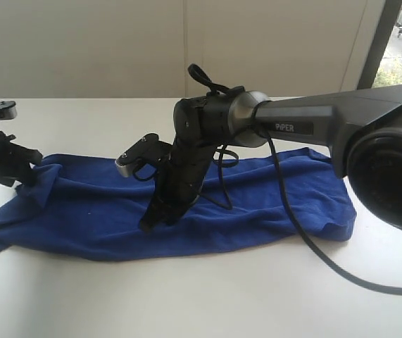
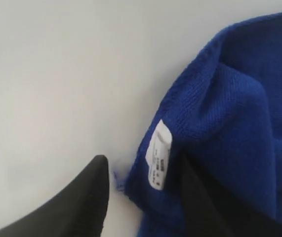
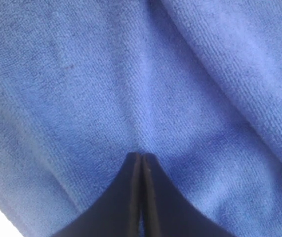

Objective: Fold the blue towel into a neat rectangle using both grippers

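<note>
Though it lies spread across the table [image 1: 186, 296], the towel [image 1: 271, 204] is rumpled terry: soft, light and limp, likely to sag and bunch when lifted. Corners and hemmed edges are the sound holds. Left gripper [image 2: 141, 165] stands released, jaws apart astride the towel's left corner, one finger over cloth, one over bare table. Right gripper [image 3: 141, 158] is clenched and empty, tips pressing the towel's middle. Writing: PIPER [image 1: 285, 127] on the right arm [image 1: 341, 116]; corner label [image 2: 159, 154] print illegible.

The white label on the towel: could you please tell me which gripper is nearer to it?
Left. The left gripper, jaws open, straddles the white label at a corner of the blue towel; the right gripper rests shut on its middle.
</note>
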### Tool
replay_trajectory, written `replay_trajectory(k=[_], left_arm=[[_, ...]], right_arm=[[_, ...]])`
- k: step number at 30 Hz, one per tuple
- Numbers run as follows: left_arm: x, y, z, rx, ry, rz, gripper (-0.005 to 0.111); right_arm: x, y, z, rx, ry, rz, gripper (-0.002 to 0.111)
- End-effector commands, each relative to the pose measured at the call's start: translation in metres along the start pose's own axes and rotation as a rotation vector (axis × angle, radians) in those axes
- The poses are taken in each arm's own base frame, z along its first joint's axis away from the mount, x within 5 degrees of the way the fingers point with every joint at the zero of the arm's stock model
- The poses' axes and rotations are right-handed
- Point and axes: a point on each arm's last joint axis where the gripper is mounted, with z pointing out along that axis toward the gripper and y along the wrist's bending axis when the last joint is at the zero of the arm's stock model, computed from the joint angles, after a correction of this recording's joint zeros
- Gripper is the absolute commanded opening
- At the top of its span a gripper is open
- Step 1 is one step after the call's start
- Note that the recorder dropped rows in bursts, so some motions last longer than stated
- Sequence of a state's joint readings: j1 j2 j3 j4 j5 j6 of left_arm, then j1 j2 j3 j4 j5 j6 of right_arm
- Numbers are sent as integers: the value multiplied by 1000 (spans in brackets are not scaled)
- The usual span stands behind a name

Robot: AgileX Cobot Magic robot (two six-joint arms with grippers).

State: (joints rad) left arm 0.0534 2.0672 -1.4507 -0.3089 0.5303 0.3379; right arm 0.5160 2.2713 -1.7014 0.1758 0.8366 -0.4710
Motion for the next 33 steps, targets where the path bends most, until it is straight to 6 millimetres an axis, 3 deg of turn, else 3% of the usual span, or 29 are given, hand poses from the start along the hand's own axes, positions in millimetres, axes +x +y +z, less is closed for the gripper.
replay_trajectory(k=[1,7,13,27,33], left_arm=[[0,0,-1,18,3,-15,49],[2,7,-7,19,11,-12,34],[6,19,-20,24,20,-41,46],[6,18,2,117,3,-81,45],[2,18,-11,99,-33,-44,45]], right_arm=[[13,-5,12,10,96,-25,0],[13,-5,12,11,92,-25,0],[12,-5,12,17,81,-25,0],[12,-5,13,14,79,-22,0],[12,-5,12,13,81,-22,0]])
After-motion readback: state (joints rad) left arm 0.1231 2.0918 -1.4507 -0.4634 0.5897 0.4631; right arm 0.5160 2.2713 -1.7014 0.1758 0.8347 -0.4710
